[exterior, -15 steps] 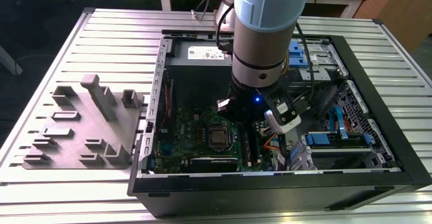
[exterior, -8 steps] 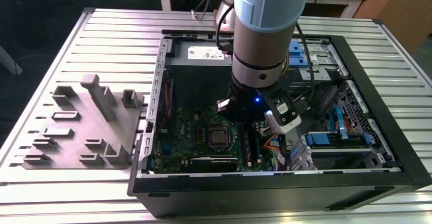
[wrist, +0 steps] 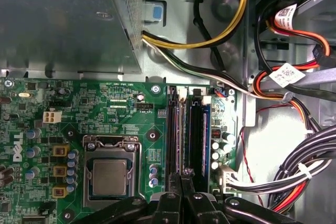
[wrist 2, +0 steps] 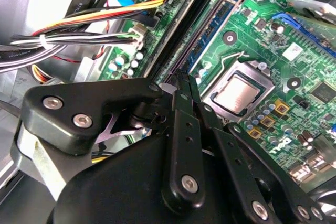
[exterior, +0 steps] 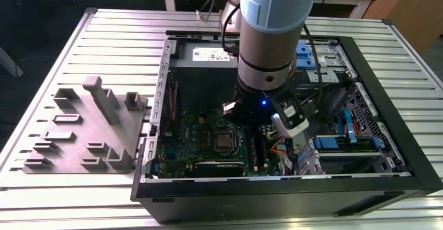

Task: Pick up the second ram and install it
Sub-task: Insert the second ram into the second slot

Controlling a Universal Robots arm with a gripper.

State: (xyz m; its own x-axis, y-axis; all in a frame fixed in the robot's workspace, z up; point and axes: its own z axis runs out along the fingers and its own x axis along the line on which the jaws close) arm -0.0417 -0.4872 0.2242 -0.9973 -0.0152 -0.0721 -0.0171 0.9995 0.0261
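My tool point(wrist: 182, 176) is pressed almost together low over the motherboard point(wrist: 131, 98); the second ram point(wrist: 180, 135) seems to stand edge-on in the slot point(wrist: 172, 129) beneath it, long axis running straight ahead, just beside the seated stick point(wrist: 203, 135)

A metal table point(exterior: 111, 38) made of long pale slats carries two things. A black computer case point(exterior: 277, 201) lies on its side toward the exterior view's right, with its open side facing up. Just beside it, toward the exterior view's left, a flat grey plastic plate point(exterior: 72, 149) with upright blocks rests on the slats. Whether the two touch cannot be told.
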